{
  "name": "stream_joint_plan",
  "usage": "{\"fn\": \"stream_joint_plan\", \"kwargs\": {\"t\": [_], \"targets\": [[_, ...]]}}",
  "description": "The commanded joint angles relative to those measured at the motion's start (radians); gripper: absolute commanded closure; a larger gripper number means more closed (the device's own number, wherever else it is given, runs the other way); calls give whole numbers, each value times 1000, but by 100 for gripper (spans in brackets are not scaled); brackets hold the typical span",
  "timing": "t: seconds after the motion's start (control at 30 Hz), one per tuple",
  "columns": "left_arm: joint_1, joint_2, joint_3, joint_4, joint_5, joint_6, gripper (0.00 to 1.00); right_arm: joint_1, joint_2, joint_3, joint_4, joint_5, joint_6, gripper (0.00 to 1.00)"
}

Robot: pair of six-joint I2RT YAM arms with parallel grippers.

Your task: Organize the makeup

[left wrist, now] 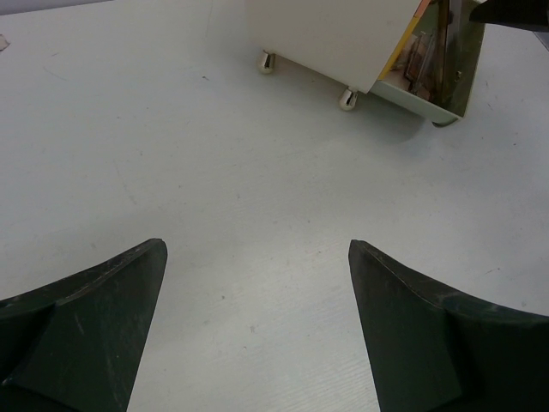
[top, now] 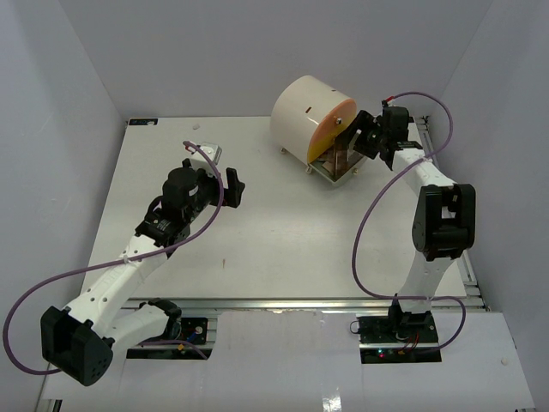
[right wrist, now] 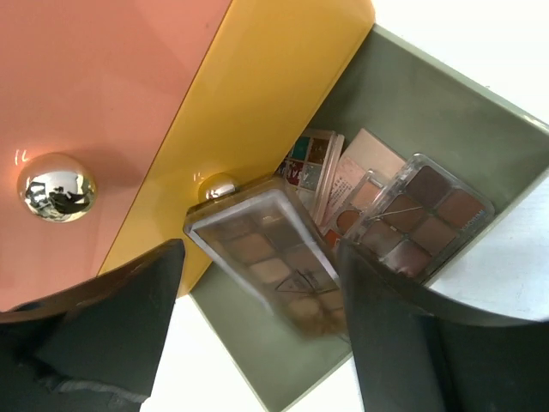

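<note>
Over the left half of the white bench (top: 283, 232), the left claw (left wrist: 256, 247) hangs released, with its two dark fingers spread wide and nothing between them. It has no part in this step and is best left where it is, well apart from the drawer.

Near the far edge, right of the middle, stands the big cream round drawer box (top: 304, 112). Its bottom drawer, an olive-green square tray (right wrist: 412, 94), is pulled out below a yellow drawer front (right wrist: 257, 86).

The right claw (right wrist: 259, 257) is poised at that tray with a clear-lidded rectangular palette of brown shades (right wrist: 249, 245) between its fingers. The palette is tilted, with one end near the yellow front's small gold knob (right wrist: 221, 185) and the other over the tray's near rim. The jaws stand wide, but I cannot tell whether they press on the palette or stand just clear of it.

Inside the tray lie more makeup: a second brown palette (right wrist: 429, 215) against the right wall and a teal-and-pink one (right wrist: 313, 159) toward the back.

The step appears to be dropping this palette in with the others. To do it well, the palette should clear the knob and the near rim, and its weight should rest on the stack before the claw lets go. The fingers should part evenly. The claw should then pull straight back, so that neither finger drags the palette out or nudges the drawer.
</note>
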Motion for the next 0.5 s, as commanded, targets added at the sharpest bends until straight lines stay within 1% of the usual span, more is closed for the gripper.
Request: {"fn": "stream_joint_plan", "kwargs": {"t": [0.0,0.13,0.3,0.4,0.43,0.47], "targets": [[11,-8,4,1,1,5,2,3,-22,43,67,-14,1,17],[16,-10,4,2,7,5,2,3,-82,-3,72,-2,-47,18],[17,-13,3,5,15,4,2,1,-219,-125,125,29,-195,20],[17,-9,3,6,24,2,2,2,-279,-181,153,-8,-282,23],[17,-8,2,6,25,0,2,3,-285,-192,155,-41,-320,24],[17,-7,1,7,26,0,2,3,-287,-194,154,-110,-368,25]]}}
